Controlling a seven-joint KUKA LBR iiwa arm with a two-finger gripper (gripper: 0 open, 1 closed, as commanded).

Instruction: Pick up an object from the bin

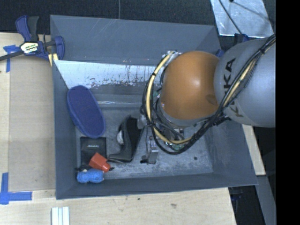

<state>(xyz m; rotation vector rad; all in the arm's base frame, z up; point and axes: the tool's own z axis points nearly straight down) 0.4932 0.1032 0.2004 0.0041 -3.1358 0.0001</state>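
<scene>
My gripper (150,154) reaches down from under the orange dome to the bin floor near the front middle. Just to its left lies a black curved tool (129,140) with a pale patch on its left side; whether they touch I cannot tell. Further left a flat black box (93,148) rests on the floor. A small red-orange piece (99,162) lies at that box's front edge.
A blue oval pad (85,110) leans along the bin's left wall. A small blue toy (90,176) sits in the front left corner. The arm and its cables cover the right half of the bin. Bare floor shows to the right of the gripper.
</scene>
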